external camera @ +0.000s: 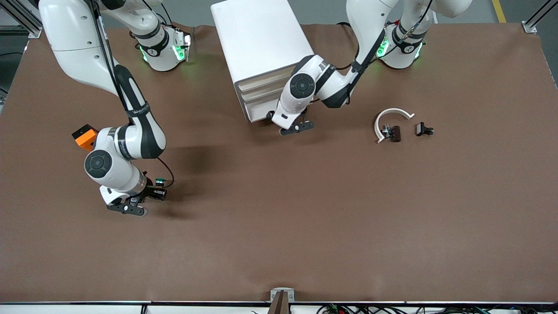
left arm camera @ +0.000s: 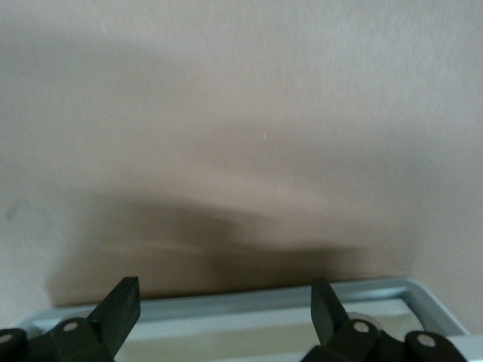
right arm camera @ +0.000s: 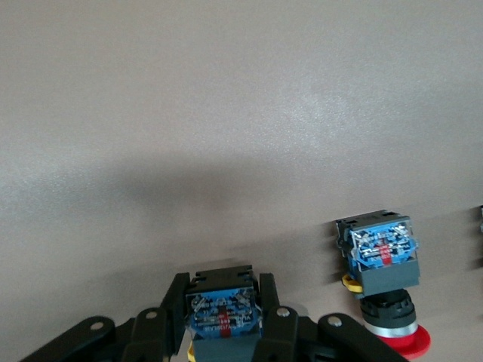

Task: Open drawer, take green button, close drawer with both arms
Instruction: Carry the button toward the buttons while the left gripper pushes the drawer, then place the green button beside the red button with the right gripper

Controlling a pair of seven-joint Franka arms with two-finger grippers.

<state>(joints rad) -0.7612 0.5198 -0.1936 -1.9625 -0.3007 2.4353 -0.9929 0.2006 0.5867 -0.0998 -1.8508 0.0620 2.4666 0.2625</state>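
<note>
The white cabinet [external camera: 257, 39] stands at the robots' edge of the table. Its drawer [external camera: 259, 101], third from the top, looks pushed in like the other three. My left gripper [external camera: 297, 127] is open and empty, low by the foot of the cabinet's front. In the left wrist view a pale rim [left arm camera: 264, 302] lies between its open fingertips [left arm camera: 121, 309]. My right gripper [external camera: 153, 193] is low over the table toward the right arm's end, shut on the button [external camera: 160, 180], whose green cap shows. The right wrist view shows its blue-grey block [right arm camera: 223, 313] clamped between the fingers.
A red-capped button [right arm camera: 383, 290] lies on the table close beside the held one. An orange block [external camera: 85, 136] sits by the right arm's elbow. A white curved piece [external camera: 392, 117] and two small dark parts [external camera: 393, 133] [external camera: 423, 129] lie toward the left arm's end.
</note>
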